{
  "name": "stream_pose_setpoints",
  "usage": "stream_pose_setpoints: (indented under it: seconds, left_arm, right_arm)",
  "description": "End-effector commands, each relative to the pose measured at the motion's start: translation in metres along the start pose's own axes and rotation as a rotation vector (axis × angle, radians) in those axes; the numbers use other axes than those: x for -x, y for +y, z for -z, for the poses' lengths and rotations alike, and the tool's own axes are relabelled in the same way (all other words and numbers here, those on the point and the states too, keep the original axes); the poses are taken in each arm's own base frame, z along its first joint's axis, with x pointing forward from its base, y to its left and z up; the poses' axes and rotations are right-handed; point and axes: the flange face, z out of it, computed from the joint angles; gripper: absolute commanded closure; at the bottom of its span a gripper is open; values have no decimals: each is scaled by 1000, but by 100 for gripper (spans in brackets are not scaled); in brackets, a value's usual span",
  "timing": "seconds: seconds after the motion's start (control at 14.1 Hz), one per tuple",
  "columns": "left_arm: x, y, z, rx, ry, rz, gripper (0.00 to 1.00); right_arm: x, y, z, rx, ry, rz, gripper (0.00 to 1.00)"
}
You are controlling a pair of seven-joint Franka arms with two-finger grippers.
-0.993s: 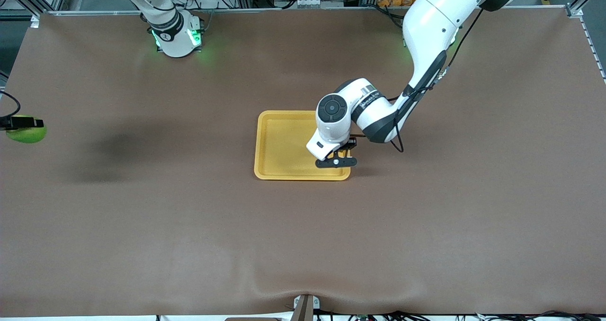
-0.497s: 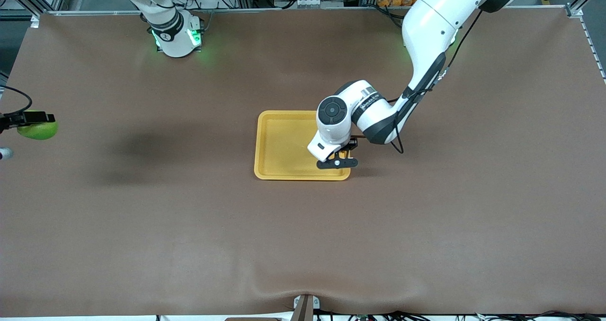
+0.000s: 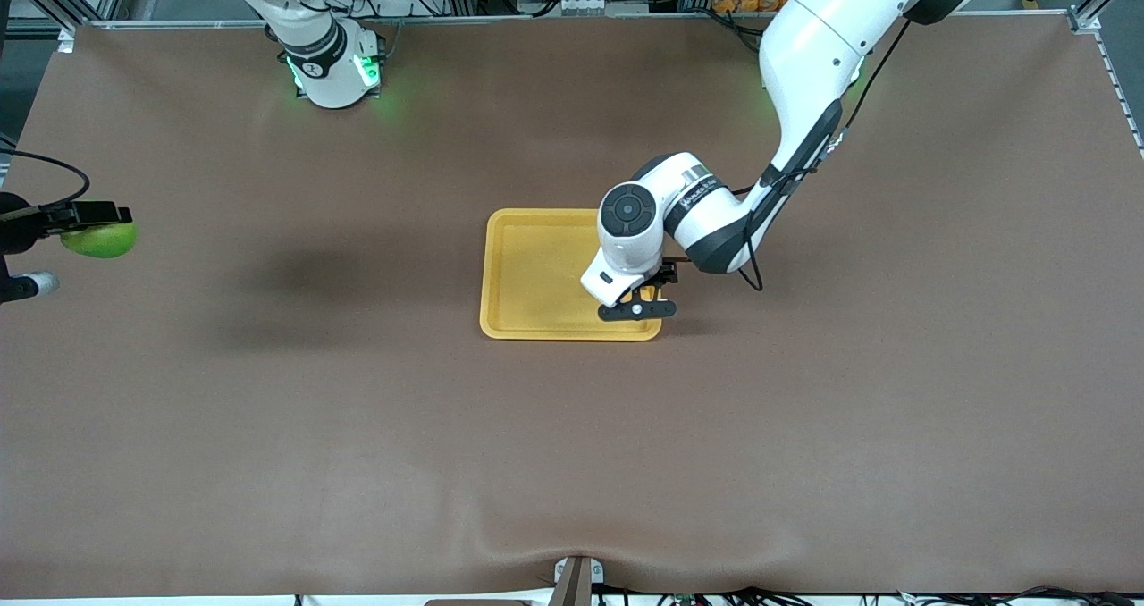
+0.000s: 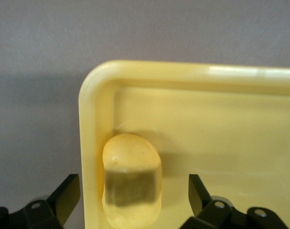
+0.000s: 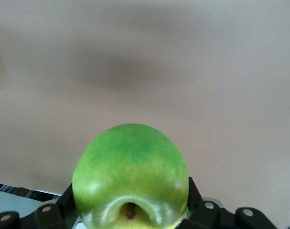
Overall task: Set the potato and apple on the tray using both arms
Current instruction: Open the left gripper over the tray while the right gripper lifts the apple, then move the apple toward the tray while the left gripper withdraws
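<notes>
The right claw [image 3: 89, 215], clamped on the round green apple [image 3: 100, 240], has moved in from the table [image 3: 357, 427] edge. The left claw [image 4: 130, 202] has let go: its fingers are apart around the bumpy yellow potato [image 4: 131, 179] in the tray [image 3: 536, 266] corner.

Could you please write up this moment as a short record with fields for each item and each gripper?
potato: lying in a corner of the tray, against its rim
tray: mid-table
apple: held in the air over the right arm's end of the table
left gripper: open, astride the potato, not gripping
right gripper: shut on the apple
</notes>
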Motion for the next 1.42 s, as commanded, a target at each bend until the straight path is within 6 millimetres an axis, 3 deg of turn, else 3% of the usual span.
stream_pose_setpoints:
  seconds: [0.0,0.28,0.5,0.64,0.92,1.35]
  left_arm:
    - [-18,-9,39,-39,38,44,0]
    - [-50,-47,95,-50,49,89,0]
    - [-66,-92,141,-42,42,113,0]
    - [-78,-133,169,-30,23,110,0]
    - [-86,-207,219,-73,14,74,0]
    - [-85,-291,275,-99,32,96,0]
  right_arm:
    - [11,-25,4,-19,22,-30,100]
    - [7,-80,5,-30,27,-94,100]
    - [1,-118,2,-23,19,-122,100]
    - [-4,-143,-2,-4,10,-152,100]
    - [-15,-178,-9,-22,27,-181,100]
    - [-38,-235,-29,-39,62,-205,100]
